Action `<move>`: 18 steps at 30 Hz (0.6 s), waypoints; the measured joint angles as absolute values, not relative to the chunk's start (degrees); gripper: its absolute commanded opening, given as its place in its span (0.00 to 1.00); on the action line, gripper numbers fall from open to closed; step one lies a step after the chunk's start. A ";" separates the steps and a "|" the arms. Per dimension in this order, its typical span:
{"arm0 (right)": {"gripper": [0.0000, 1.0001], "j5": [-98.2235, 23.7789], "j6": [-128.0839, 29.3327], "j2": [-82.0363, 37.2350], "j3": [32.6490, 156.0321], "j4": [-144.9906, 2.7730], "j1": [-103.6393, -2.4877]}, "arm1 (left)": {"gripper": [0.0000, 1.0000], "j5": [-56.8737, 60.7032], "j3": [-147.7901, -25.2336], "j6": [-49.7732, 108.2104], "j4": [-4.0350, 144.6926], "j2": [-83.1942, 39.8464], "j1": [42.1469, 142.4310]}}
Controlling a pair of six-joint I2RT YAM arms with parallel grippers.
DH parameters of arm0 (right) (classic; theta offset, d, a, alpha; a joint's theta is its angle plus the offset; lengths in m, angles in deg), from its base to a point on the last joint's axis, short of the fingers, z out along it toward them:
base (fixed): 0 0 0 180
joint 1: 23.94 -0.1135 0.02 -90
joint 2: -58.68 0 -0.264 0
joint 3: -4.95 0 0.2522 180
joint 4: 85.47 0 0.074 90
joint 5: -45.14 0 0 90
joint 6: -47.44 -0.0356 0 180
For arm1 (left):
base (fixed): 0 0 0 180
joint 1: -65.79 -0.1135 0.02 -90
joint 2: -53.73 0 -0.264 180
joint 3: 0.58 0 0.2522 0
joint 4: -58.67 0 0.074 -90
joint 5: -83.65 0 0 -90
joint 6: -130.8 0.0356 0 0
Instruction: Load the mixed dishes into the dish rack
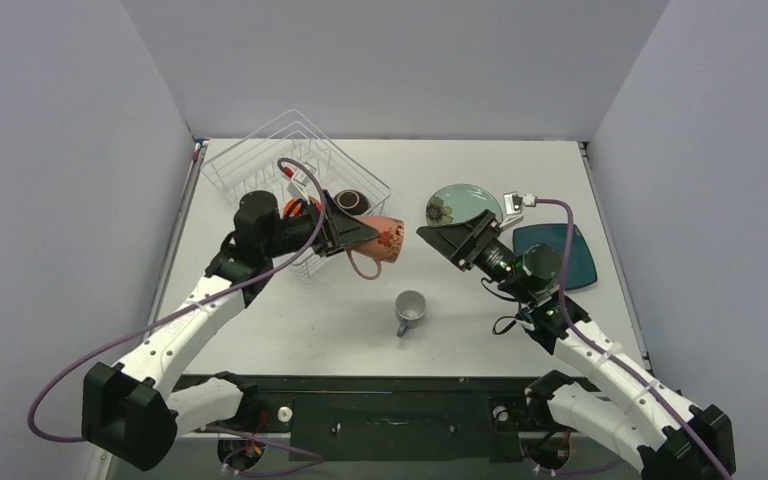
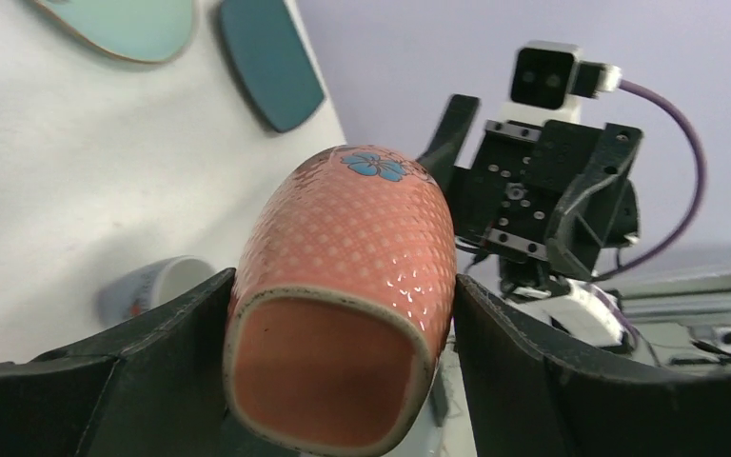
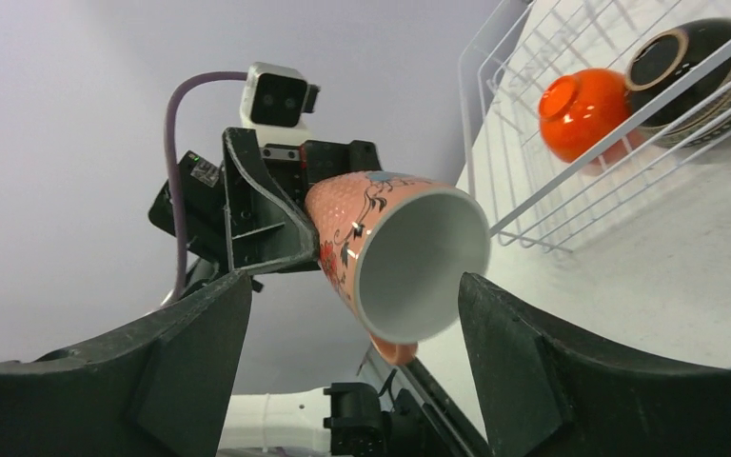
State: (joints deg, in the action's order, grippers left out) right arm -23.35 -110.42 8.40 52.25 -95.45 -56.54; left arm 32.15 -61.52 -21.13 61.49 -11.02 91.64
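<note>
My left gripper (image 1: 345, 232) is shut on the pink mug (image 1: 380, 238) and holds it on its side above the table, just right of the dish rack (image 1: 260, 160). In the left wrist view both fingers press the mug's (image 2: 352, 267) base end. My right gripper (image 1: 448, 240) is open and empty, facing the mug's white mouth (image 3: 419, 262) at close range, apart from it. The orange-red bowl (image 3: 585, 109) and brown bowl (image 3: 685, 62) lie in the rack (image 3: 533, 205). The grey-blue mug (image 1: 410, 312) stands on the table. The pale-teal plate (image 1: 460, 205) and dark-teal plate (image 1: 565, 255) lie at the right.
The rack stands at the back left, turned at an angle, near the left wall. The right arm reaches over the two plates. Grey walls close the table on three sides. The arms' bases and a black bar line the near edge.
</note>
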 measured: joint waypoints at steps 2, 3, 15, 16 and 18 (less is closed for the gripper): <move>0.75 -23.26 -109.65 9.88 52.25 -93.20 -54.61 | 0.00 31.59 -65.52 -15.21 70.45 -11.11 89.45; 0.75 -23.13 -109.26 10.63 52.25 -92.22 -53.61 | 0.00 31.24 -67.47 -12.43 74.10 -11.28 88.49; 0.73 -22.49 -105.67 16.46 51.68 -83.95 -48.21 | 0.00 7.04 -92.49 22.67 106.54 -21.66 82.96; 0.73 -22.36 -105.56 16.46 51.48 -83.56 -48.17 | 0.00 4.44 -92.78 23.98 107.17 -22.73 82.94; 0.72 -22.01 -105.37 16.44 51.42 -82.99 -47.90 | 0.00 -1.33 -92.84 26.56 108.53 -25.09 82.94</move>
